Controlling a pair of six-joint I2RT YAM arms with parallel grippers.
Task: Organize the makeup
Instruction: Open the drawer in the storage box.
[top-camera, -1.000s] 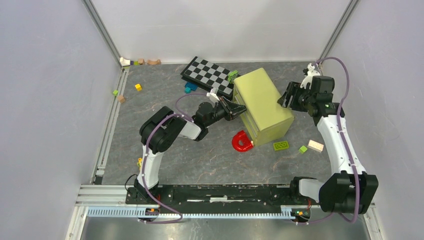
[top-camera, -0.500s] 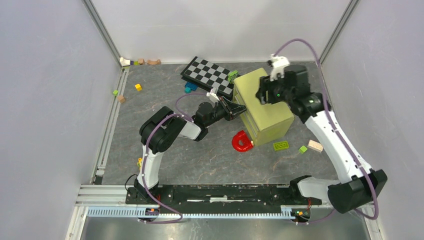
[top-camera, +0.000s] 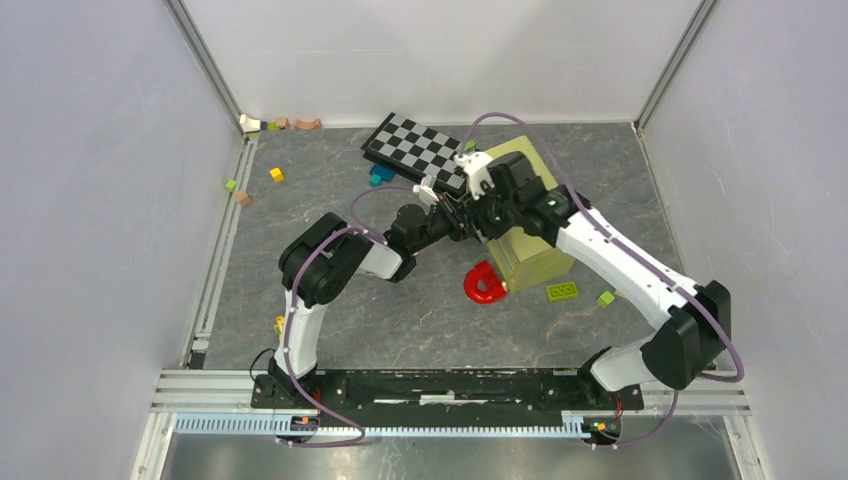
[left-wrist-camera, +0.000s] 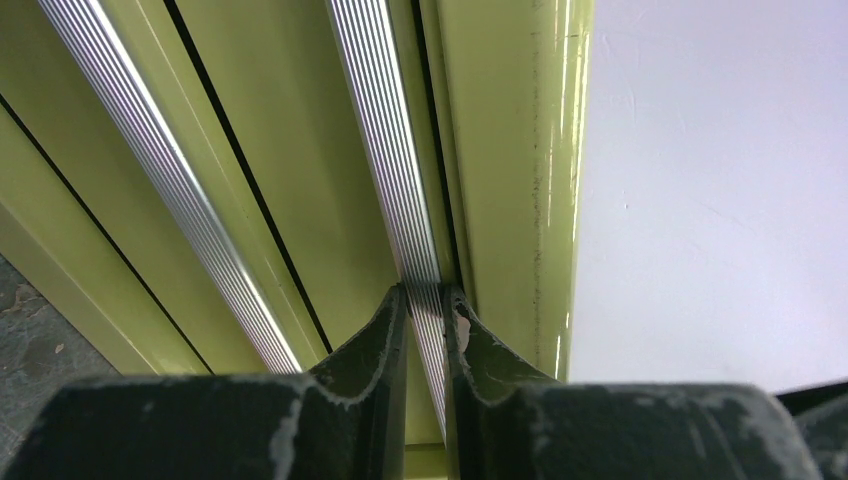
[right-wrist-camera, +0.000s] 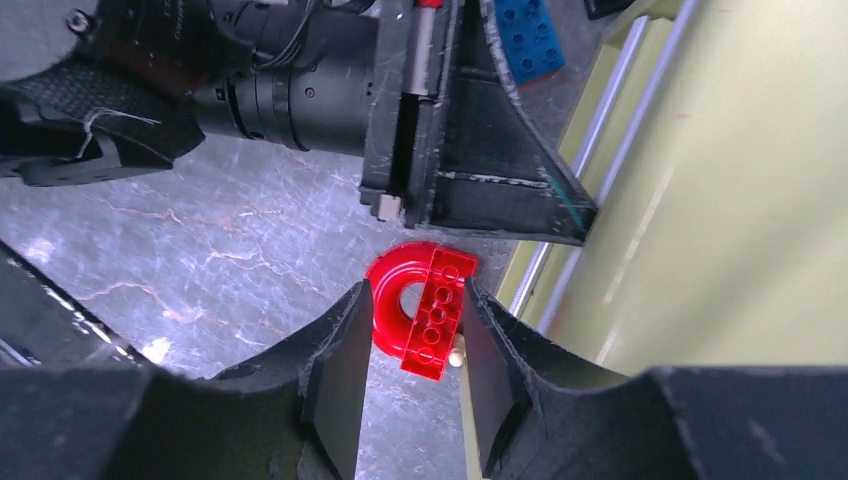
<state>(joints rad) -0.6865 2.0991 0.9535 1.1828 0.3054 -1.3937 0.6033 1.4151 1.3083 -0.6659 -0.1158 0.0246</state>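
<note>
Pinching ribbed silver handle (left-wrist-camera: 390, 150): left gripper (left-wrist-camera: 425, 300).

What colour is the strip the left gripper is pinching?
The strip is ribbed silver, on the yellow-green box; clearest in the left wrist view.

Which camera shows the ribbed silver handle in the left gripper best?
The left wrist view: the ribbed silver handle runs close up on the green cabinet, the left gripper shut on it. The right wrist view shows only thin edge-on rails; in the top view the arms cover it.
</note>
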